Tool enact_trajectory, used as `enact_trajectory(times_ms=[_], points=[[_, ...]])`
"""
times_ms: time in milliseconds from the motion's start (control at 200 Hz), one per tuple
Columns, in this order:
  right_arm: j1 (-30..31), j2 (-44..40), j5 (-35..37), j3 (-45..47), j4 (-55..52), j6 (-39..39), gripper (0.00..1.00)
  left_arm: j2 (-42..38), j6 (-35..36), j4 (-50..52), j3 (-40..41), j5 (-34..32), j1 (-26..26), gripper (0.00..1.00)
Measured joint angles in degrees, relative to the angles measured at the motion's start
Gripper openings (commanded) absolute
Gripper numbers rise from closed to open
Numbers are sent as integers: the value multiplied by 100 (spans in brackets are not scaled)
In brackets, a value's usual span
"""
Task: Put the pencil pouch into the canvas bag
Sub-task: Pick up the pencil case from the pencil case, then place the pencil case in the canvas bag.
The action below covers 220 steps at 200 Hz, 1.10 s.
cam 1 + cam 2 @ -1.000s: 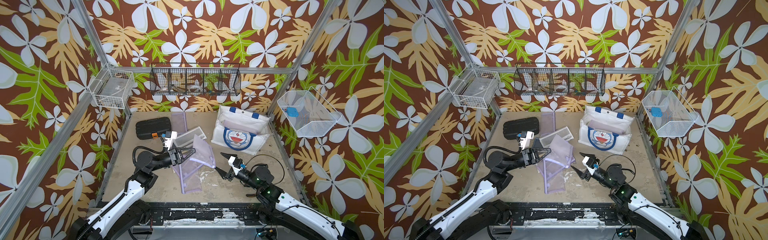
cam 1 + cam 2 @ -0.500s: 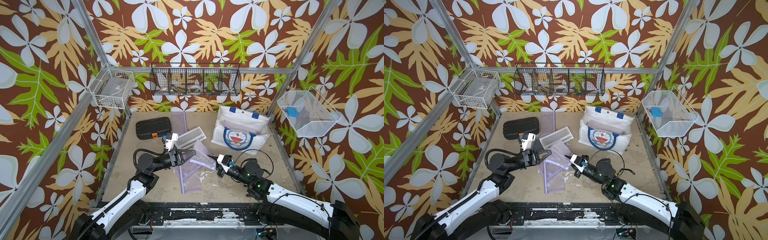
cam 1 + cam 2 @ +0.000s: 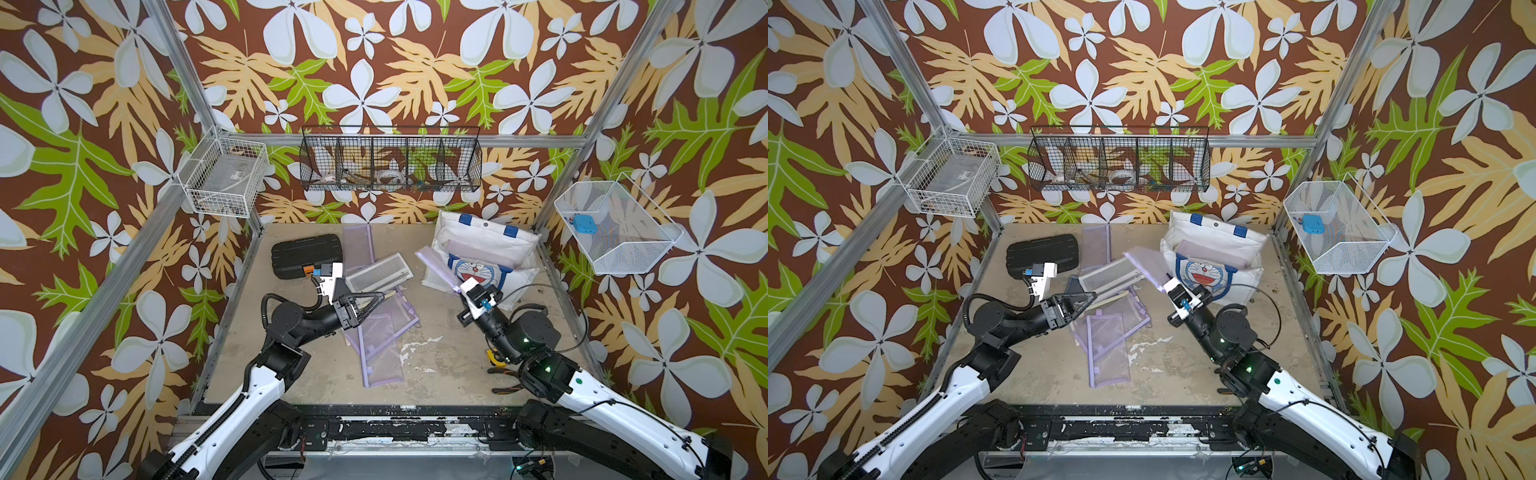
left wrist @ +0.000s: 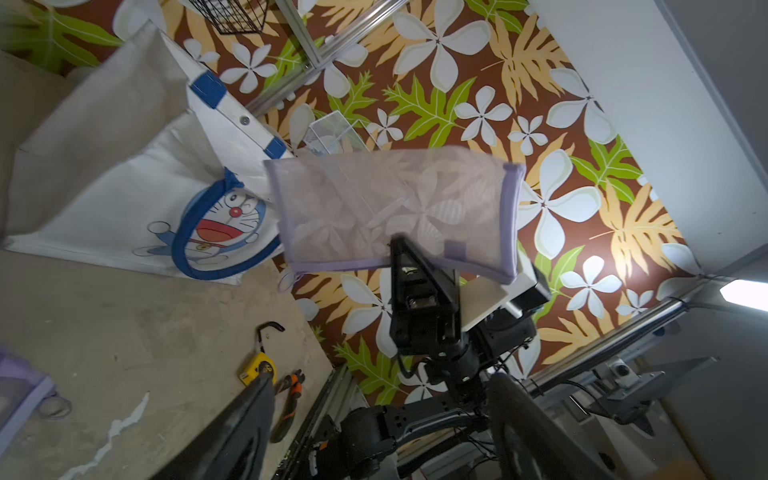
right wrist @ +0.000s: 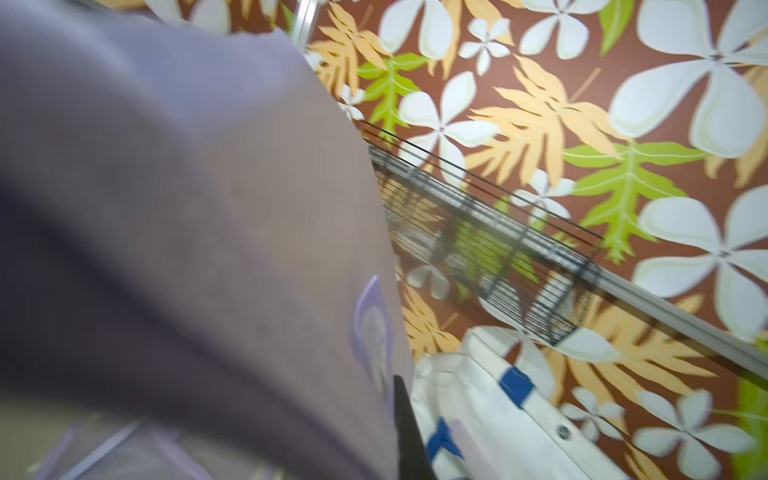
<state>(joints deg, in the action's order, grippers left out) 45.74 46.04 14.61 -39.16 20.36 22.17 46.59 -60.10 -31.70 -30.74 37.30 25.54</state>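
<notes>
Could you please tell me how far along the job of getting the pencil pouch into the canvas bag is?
Done: one pale pouch seems to lie in the mouth of the canvas bag. In hand: the right tool is shut on a mesh pouch, lifted near the bag; the left tool hangs open over the loose pouches. Left: carry it over the opening and release.

Bright, even overhead light in both top views, sharp from corner to corner, only faint soft shadows on the scuffed beige tabletop [image 3: 436, 374]. Dimmer through the left wrist lens, straight edges bowed toward the frame's rim, glare from a white light panel [image 4: 744, 294], translucent lilac mesh pouch [image 4: 395, 212] in clear focus. Right wrist view heavily blurred, the same pouch a close smear, brown floral wallpaper [image 5: 540, 124] soft
</notes>
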Motion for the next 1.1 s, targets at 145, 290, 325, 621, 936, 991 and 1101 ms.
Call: enact_trajectory(times_ms=[145,290,325,621,936,991,1101], points=[[-431,656,557,-1104,-721,531,0,-197,826,1036,-87,-376,-37,82],[-933,1561,833,-2441,-1655,1121,0,-304,1231,1429,-31,-452,-52,82],[-1012,1775,852,-2741,-1928,1266,0,-317,1266,1462,2,-452,-55,82],[-2144,2846,761,-3674,-3720,1869,0,-374,1410,1458,273,-352,-63,82],[-2778,3080,422,-3106,-3794,1790,0,-308,1425,1207,326,-109,-63,82],[-2820,3176,343,-3025,-3718,1790,0,-319,1421,1169,337,-81,-63,82],[-2870,3440,365,-2988,-3661,1788,6,-376,1405,1123,350,-83,-66,82]])
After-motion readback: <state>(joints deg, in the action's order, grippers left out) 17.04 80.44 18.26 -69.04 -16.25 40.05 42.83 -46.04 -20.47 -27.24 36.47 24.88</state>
